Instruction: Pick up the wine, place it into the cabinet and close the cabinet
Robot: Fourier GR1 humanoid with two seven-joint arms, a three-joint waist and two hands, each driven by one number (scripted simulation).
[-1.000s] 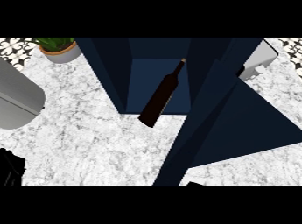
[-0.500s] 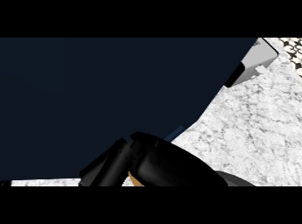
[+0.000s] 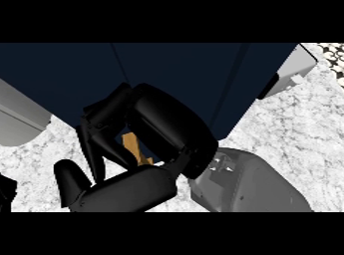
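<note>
Glossy, rounded black right hand (image 3: 167,129) close against smooth, flat navy cabinet (image 3: 57,74) (how far open, holding anything: cannot tell); beneath the cabinet, speckled white stone counter (image 3: 299,129).

Only one view is given. It is taken from the robot's head and is pointed steeply down at the table (image 3: 307,134). The right robot hand (image 3: 167,129) is seen from very near and is found in the middle of the view. Past the robot hand, the top of the view is filled by the dark blue cabinet (image 3: 182,69). Bare table is seen to the right of the robot hand.
</note>
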